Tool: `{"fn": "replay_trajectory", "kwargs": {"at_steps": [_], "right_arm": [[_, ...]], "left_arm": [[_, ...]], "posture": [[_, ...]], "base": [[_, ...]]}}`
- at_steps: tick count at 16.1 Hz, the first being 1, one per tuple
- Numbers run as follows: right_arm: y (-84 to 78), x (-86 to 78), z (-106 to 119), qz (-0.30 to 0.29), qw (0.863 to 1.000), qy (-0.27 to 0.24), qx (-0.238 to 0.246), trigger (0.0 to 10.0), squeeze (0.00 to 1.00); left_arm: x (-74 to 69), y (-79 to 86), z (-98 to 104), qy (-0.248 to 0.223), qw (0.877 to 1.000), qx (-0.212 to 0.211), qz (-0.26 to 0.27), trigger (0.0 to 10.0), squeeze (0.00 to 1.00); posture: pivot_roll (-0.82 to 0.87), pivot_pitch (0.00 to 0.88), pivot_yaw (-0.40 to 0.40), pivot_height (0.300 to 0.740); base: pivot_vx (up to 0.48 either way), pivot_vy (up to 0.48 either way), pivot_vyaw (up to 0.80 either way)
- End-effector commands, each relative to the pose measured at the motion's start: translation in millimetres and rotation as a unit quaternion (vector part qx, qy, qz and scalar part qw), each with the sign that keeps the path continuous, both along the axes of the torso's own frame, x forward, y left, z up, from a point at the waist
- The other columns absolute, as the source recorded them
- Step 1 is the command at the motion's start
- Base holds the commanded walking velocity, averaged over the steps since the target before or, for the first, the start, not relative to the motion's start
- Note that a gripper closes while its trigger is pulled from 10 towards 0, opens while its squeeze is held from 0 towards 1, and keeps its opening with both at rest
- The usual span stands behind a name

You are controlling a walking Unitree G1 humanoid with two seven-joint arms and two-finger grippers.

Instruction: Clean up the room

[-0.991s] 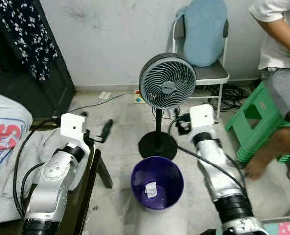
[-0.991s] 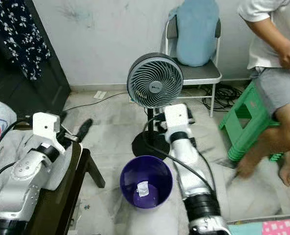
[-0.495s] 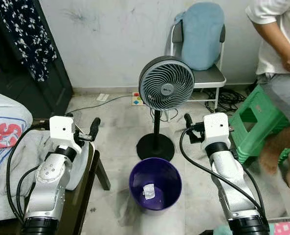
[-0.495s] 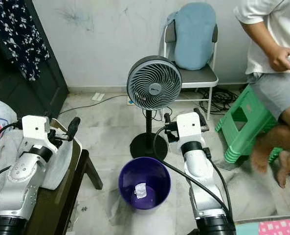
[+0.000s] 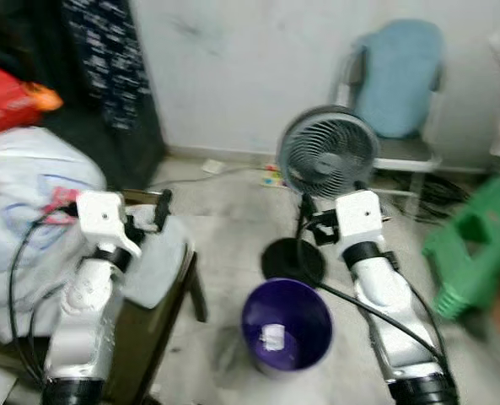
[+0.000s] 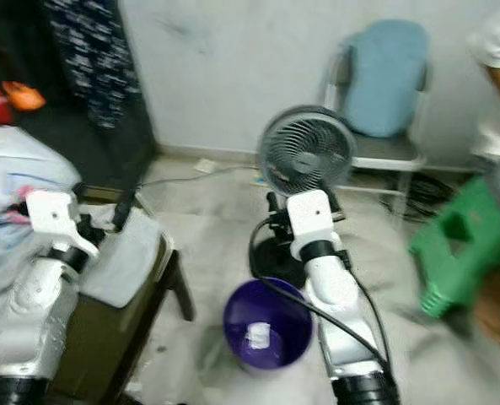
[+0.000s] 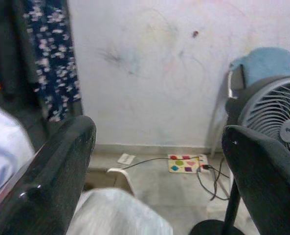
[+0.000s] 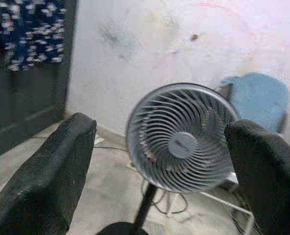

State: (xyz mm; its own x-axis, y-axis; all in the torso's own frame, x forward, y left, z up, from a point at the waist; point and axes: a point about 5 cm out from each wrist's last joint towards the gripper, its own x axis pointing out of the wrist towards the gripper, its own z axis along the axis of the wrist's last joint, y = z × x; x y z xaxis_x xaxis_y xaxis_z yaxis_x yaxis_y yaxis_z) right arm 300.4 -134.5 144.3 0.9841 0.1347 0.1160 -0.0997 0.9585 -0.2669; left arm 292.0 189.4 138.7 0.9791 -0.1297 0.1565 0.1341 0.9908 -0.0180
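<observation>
On either side of the purple bin [image 5: 286, 325], both arms reach forward — left pincer [image 7: 154, 161] and right pincer [image 8: 159, 161] spread, empty.

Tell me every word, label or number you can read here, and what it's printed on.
No text here can be read.
Fan: a small badge at the hub, too blurred to read.
White cloth on the left: red and blue marks, too blurred to read.
Power strip on the floor: coloured shapes, no words.
Paper scrap in the purple bin: nothing legible.
</observation>
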Motion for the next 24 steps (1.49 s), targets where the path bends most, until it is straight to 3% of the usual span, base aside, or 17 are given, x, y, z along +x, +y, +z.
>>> {"fn": "replay_trajectory", "kwargs": {"at_steps": [1, 12, 24], "right_arm": [[2.1, -3.1, -1.5, 0.008, 1.0, 0.008, 0.001, 10.0, 0.0], [9.1, -6.7, 3.3, 0.03, 0.999, 0.004, -0.015, 10.0, 0.0], [12.0, -6.3, 3.0, 0.037, 0.999, 0.012, -0.003, 10.0, 0.0]], "left_arm": [[-3.9, 1.2, -6.1, 0.013, 1.0, 0.002, 0.006, 10.0, 0.0], [-9.9, -15.6, -10.5, 0.029, 0.999, -0.005, -0.016, 10.0, 0.0], [-10.3, -20.3, -11.1, 0.039, 0.998, 0.003, -0.039, 10.0, 0.0]], "posture": [[-0.14, 0.0, -0.007, 0.74], [-0.14, 0.0, -0.041, 0.74], [-0.14, 0.0, -0.032, 0.74]], "base": [[0.0, 0.0, 0.8], [0.0, 0.0, 0.78], [0.0, 0.0, 0.8]]}}
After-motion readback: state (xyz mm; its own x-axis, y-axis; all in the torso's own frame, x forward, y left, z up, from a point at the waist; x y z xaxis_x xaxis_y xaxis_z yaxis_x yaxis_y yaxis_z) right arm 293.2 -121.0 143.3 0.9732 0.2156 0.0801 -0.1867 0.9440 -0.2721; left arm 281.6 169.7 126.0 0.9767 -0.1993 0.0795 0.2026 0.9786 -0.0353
